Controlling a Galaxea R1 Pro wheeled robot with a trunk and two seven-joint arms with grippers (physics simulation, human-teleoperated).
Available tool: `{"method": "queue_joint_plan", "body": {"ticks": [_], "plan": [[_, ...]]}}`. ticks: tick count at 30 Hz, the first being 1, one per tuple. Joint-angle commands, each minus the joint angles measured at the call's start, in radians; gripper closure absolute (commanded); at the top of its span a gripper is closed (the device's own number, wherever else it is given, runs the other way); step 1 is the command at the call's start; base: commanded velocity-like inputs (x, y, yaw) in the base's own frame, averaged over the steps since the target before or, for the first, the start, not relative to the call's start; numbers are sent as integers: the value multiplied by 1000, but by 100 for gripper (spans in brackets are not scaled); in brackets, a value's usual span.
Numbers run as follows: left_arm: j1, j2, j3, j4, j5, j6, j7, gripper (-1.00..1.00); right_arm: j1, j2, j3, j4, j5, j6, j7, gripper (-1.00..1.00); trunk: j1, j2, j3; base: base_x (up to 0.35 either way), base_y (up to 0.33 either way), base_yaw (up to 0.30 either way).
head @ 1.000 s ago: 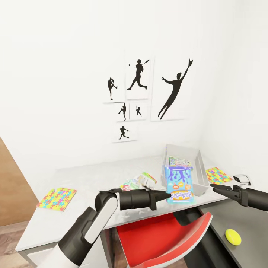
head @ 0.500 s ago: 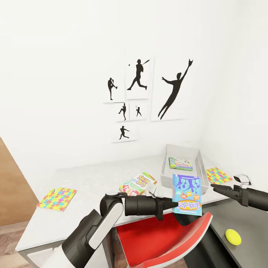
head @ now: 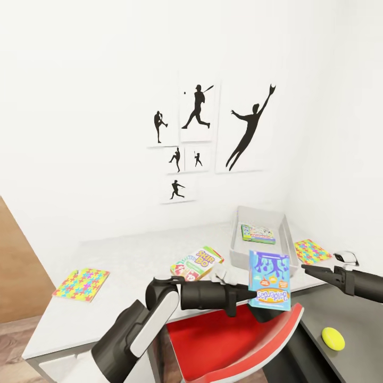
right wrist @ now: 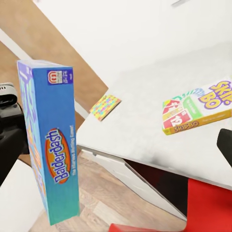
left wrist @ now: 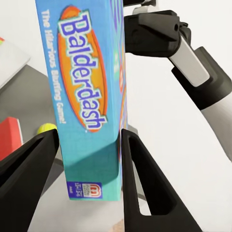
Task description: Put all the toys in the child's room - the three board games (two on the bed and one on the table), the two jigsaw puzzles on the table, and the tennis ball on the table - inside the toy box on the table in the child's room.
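My left gripper [head: 250,291] is shut on the teal-blue Balderdash board game [head: 269,280], held upright above the red chair, in front of the table edge [head: 133,314]. In the left wrist view the box [left wrist: 87,96] sits between both fingers [left wrist: 140,188]. The toy box [head: 287,236] stands behind it with a green-edged game [head: 258,233] inside. The Skip-Bo game [head: 197,262] lies flat on the table. One jigsaw puzzle [head: 81,284] lies far left, another [head: 312,250] right of the toy box. My right gripper [head: 307,268] hovers open to the right of the held box. The tennis ball [head: 333,338] rests on a dark surface at lower right.
A red chair [head: 239,340] is tucked under the table's front edge, below the held box. The small white object [head: 346,256] at the table's right end is my right wrist camera. Black silhouette pictures [head: 213,133] hang on the white wall. Wood floor [head: 10,340] shows at left.
My left gripper has carried the Balderdash box away from the toy box's front wall, rightward and toward me, over the chair. The right arm has barely moved.
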Motion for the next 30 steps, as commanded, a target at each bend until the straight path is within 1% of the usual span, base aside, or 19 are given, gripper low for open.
{"method": "queue_joint_plan", "body": {"ticks": [1, 6, 9, 22, 30], "plan": [[-1, -2, 0, 3, 5, 7, 0, 100, -1, 0, 4, 0, -3, 10, 1, -100, 0, -2, -2, 0, 0, 0], [-9, -10, 1, 25, 4, 6, 1, 100, -1, 0, 42, 1, -4, 17, 2, -100, 0, -2, -2, 0, 0, 0], [-15, -15, 1, 38, 4, 5, 1, 100, -1, 0, 57, 1, -5, 19, 2, -100, 0, -2, -2, 0, 0, 0], [-23, -26, 1, 56, 2, 5, 4, 100, -1, 4, 86, 1, -6, 22, 2, -100, 0, -2, -2, 0, 0, 0], [-28, -33, 1, 68, 2, 3, 4, 100, -1, 5, 93, 1, -6, 22, 2, -100, 0, -2, -2, 0, 0, 0]]}}
